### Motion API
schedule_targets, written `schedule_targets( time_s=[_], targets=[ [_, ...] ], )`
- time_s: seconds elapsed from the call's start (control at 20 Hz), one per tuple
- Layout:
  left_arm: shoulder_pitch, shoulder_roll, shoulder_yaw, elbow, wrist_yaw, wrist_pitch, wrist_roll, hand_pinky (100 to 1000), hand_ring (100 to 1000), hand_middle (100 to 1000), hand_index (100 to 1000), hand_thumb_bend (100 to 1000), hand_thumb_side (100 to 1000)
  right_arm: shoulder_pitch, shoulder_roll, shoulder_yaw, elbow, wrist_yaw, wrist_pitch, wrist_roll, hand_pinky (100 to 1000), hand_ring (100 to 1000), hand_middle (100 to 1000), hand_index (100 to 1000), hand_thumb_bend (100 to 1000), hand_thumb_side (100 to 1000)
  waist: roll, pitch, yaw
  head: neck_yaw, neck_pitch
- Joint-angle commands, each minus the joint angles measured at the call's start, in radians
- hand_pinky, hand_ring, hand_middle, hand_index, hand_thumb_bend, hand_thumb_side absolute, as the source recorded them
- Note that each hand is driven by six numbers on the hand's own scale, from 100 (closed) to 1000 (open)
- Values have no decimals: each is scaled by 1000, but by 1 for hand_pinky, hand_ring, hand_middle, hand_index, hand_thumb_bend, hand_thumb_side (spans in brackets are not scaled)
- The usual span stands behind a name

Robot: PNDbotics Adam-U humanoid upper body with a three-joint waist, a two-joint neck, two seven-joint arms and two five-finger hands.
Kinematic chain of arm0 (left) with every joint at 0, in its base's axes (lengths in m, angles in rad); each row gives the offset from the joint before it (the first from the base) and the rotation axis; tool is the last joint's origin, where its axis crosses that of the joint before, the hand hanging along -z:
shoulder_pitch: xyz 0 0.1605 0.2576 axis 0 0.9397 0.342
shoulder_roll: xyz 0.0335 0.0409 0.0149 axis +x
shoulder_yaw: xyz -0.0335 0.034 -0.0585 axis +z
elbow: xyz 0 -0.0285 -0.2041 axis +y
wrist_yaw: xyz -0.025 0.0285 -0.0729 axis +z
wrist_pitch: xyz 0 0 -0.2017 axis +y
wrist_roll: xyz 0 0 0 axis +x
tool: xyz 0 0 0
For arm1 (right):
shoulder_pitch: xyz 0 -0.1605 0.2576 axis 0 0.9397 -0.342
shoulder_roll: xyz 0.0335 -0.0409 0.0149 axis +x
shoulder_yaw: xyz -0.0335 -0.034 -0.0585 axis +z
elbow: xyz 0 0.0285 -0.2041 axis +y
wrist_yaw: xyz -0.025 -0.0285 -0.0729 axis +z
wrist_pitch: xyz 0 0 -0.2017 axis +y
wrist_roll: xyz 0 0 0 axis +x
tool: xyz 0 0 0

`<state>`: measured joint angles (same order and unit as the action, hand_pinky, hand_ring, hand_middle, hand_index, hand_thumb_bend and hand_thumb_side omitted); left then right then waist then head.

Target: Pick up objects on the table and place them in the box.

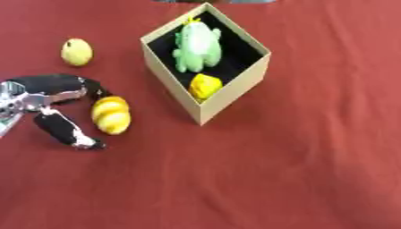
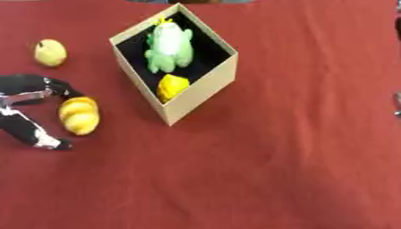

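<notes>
Beside box (image 1: 235, 89), left robot hand (image 1: 55, 96) seemingly cupping yellow toy (image 1: 111, 115)

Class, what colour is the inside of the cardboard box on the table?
Black: the box has a black lining behind the green frog toy, clearest in the left eye view.

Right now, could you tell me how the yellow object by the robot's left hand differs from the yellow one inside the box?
The yellow object on the cloth lies outside the box, between the thumb and fingers of the open left hand; the yellow object in the box sits at its near corner beside the green plush frog. The first looks larger, round and banded; the second smaller and blockier. Both are yellow.
</notes>
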<state>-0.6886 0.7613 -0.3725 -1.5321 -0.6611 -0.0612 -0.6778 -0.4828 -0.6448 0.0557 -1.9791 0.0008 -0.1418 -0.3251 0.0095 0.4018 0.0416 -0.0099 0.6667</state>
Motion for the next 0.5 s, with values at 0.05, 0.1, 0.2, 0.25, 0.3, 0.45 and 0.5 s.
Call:
schedule_targets(
  time_s=[0.05, 0.1, 0.2, 0.25, 0.3, 0.45, 0.5],
  targets=[
    [-8, 6, -3, 22, -33, -10, 18, 862, 839, 794, 917, 575, 512, -3, -12, -12, -21, -4, 0, -5, 847, 795, 754, 775, 100, 796, -1, -14, -2, 0, -9],
    [-10, 2, -3, 26, -37, -9, 28, 854, 829, 783, 906, 557, 526, -3, -12, -12, -21, -4, 0, -5, 847, 795, 754, 775, 100, 796, -1, -14, -2, -1, -9],
    [-12, -4, -3, 31, -40, -6, 48, 844, 817, 770, 897, 539, 535, -1, -11, -12, -21, -4, 0, -7, 847, 795, 753, 775, 100, 796, -1, -13, -3, -2, -9],
    [-14, -6, -3, 34, -40, -5, 57, 840, 812, 764, 891, 527, 540, 0, -10, -13, -21, -4, 0, -7, 847, 795, 753, 775, 100, 797, -1, -12, -3, -2, -9],
    [-15, -9, -3, 37, -39, -3, 66, 836, 807, 757, 885, 514, 547, 0, -10, -13, -21, -4, 0, -8, 847, 795, 753, 775, 100, 797, -1, -12, -3, -3, -9],
    [-16, -16, -2, 47, -34, 4, 94, 816, 784, 730, 865, 474, 575, 3, -8, -14, -21, -4, 1, -12, 847, 795, 753, 775, 100, 798, -1, -10, -5, -5, -12],
    [-17, -18, -1, 51, -31, 6, 104, 807, 776, 720, 857, 466, 576, 4, -8, -15, -21, -4, 1, -12, 847, 795, 753, 775, 100, 798, 0, -10, -5, -5, -13]
  ],
)
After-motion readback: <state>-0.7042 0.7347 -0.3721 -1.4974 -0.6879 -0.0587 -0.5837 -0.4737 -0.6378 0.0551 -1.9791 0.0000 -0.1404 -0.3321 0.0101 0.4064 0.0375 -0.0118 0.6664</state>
